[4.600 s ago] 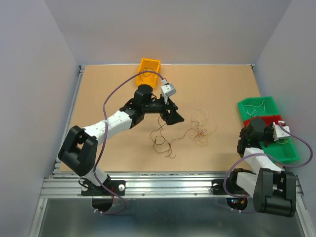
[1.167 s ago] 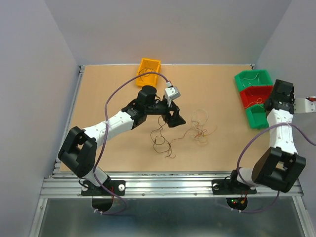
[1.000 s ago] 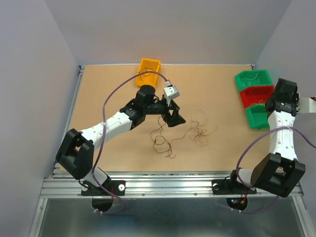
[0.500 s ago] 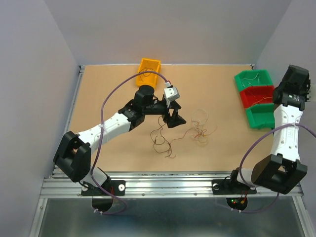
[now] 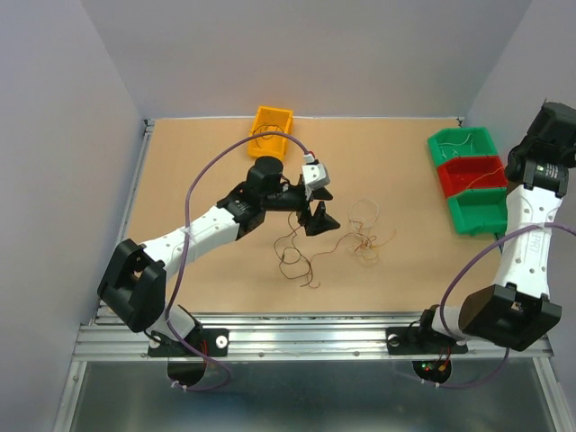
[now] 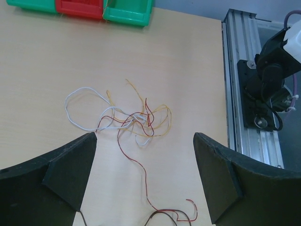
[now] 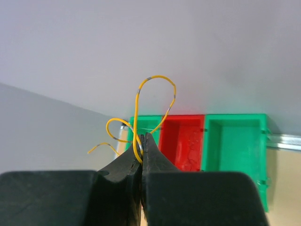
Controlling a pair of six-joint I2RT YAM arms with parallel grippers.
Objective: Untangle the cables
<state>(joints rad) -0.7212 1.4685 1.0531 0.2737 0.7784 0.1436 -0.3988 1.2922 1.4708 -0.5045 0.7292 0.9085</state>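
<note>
A loose tangle of white, yellow and red cables (image 5: 364, 236) lies on the table's middle; it also shows in the left wrist view (image 6: 136, 117). A dark brown cable (image 5: 295, 256) trails from it toward the near left. My left gripper (image 5: 317, 216) hovers open and empty just left of the tangle, fingers wide apart (image 6: 143, 141). My right gripper (image 5: 545, 135) is raised high at the far right. It is shut (image 7: 142, 139) on a curly yellow cable (image 7: 138, 103), above the bins.
A row of bins stands at the right: green (image 5: 461, 144), red (image 5: 472, 174), green (image 5: 481, 211), with thin wires in the first two. An orange bin (image 5: 271, 126) with wires sits at the far edge. The aluminium rail (image 6: 235, 70) borders the table's near side.
My right arm has swung up from near its base and risen above the bins with the yellow cable. The bin row now stands farther back. My left gripper shifted slightly.
</note>
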